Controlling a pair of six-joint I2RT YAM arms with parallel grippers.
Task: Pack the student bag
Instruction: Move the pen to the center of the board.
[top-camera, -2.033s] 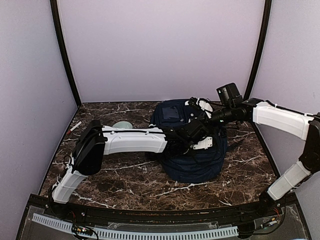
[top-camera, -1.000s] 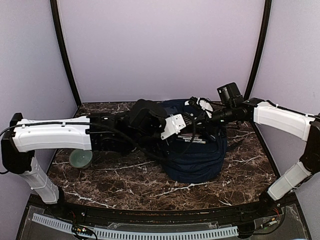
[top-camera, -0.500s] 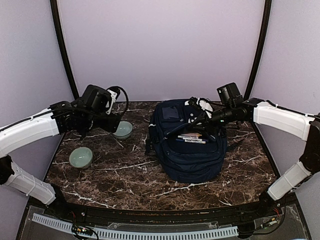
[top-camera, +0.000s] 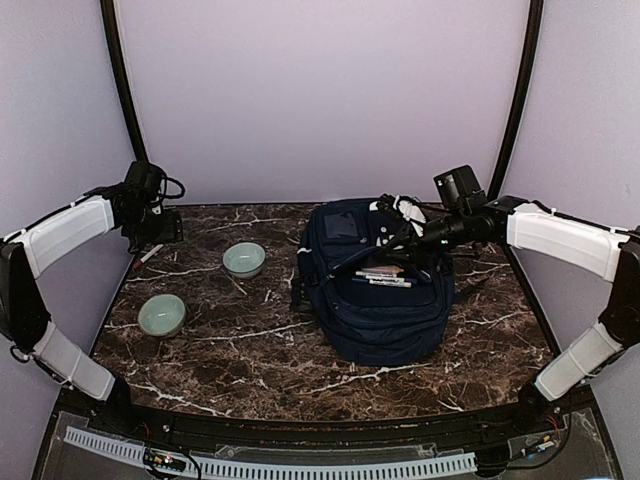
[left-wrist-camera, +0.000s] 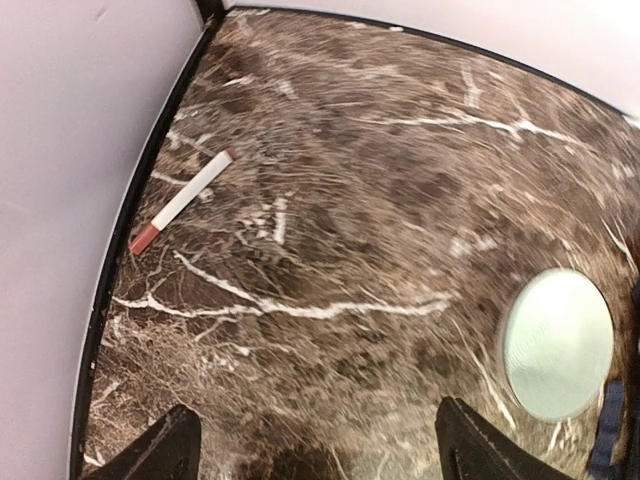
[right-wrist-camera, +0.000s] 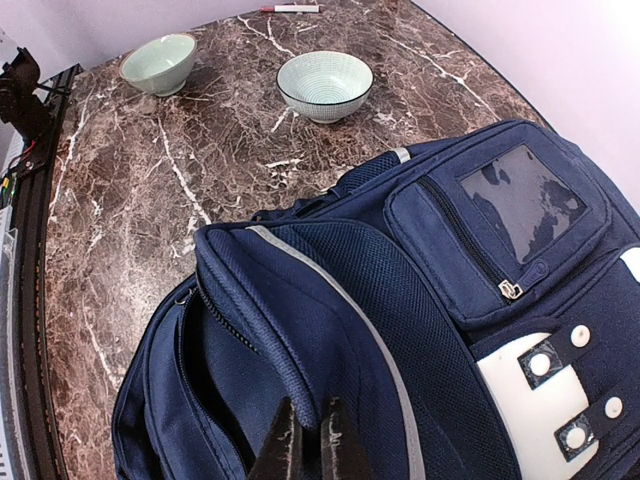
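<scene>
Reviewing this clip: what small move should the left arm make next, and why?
Probably ease the open left gripper forward and down over the red-capped marker, which lies loose ahead of it. The right gripper pinches the student bag fabric, holding a pocket open to take it.

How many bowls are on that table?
2: a striped bowl left of the student bag, a plain green bowl nearer the left edge. The bag may hide others.
</scene>
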